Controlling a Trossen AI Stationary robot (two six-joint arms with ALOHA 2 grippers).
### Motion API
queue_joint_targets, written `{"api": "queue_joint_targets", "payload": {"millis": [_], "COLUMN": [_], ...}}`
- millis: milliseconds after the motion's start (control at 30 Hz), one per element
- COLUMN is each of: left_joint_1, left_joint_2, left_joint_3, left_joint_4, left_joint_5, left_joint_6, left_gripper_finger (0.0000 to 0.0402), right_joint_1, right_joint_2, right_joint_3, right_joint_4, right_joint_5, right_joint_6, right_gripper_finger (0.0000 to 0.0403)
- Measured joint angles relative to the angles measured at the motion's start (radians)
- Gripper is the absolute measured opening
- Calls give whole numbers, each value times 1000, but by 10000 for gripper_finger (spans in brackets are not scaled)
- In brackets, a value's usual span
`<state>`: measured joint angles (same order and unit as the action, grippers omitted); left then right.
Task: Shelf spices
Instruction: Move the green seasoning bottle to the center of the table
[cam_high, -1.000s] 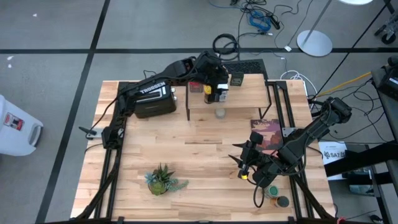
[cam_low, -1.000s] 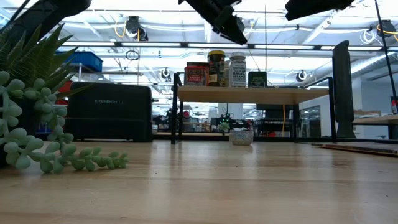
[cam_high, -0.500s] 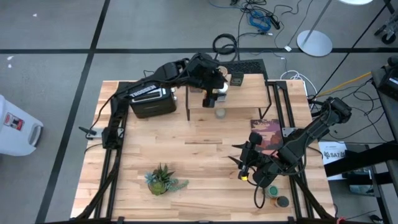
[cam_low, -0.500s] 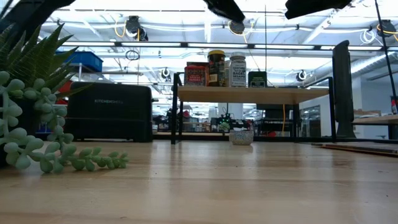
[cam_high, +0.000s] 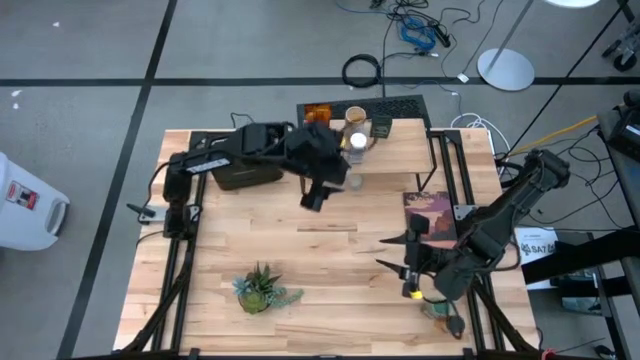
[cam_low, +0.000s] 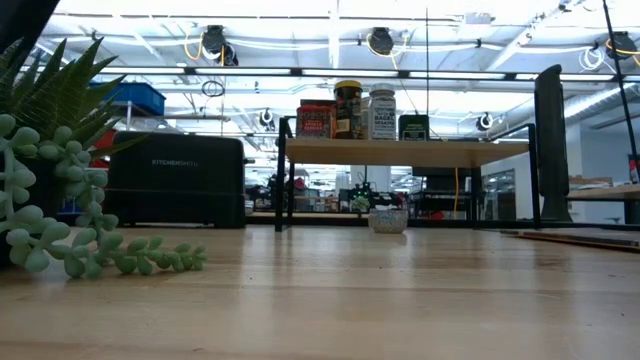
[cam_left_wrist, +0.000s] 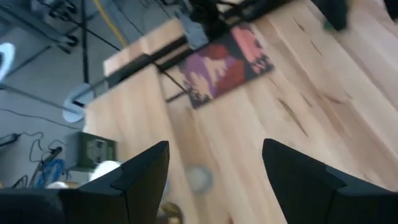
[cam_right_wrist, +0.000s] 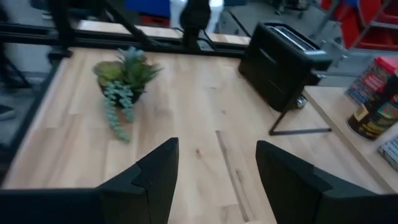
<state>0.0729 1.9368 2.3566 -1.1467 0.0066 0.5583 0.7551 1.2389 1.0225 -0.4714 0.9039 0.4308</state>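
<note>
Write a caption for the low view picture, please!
Four spice containers show on the shelf, one small jar beneath it, toaster alongside.

A black toaster, a green potted plant and a purple-red mat sit on the wooden table.

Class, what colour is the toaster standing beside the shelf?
Black; the toaster shows best in the low view.

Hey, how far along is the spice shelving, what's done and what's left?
Done: five spices stand on the shelf: red tin, amber jar, white-capped shaker, tan-lidded jar, dark square tin.
In hand: nothing. The left pincer and right pincer are both open and empty.
Left: at least one small jar sits on the table in front of the shelf.
</note>
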Motion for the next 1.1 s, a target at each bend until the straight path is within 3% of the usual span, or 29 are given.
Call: {"api": "queue_joint_targets", "payload": {"millis": [267, 500, 1100], "left_joint_1": [-131, -217, -326], "left_joint_2": [-1, -1, -1], "left_joint_3": [0, 0, 0], "left_joint_4": [-107, -112, -89], "left_joint_5": [-66, -68, -67], "left_joint_6": [-52, -93, -162], "left_gripper_finger": [268, 267, 267], "right_joint_1": [58, 74, 97], "right_joint_2": [-68, -104, -108], "right_joint_3": [0, 0, 0], "right_joint_4": [12, 3, -45], "right_joint_5": [-54, -179, -443], "right_joint_6": [-32, -31, 33], "right_gripper_finger": [201, 201, 201]}}
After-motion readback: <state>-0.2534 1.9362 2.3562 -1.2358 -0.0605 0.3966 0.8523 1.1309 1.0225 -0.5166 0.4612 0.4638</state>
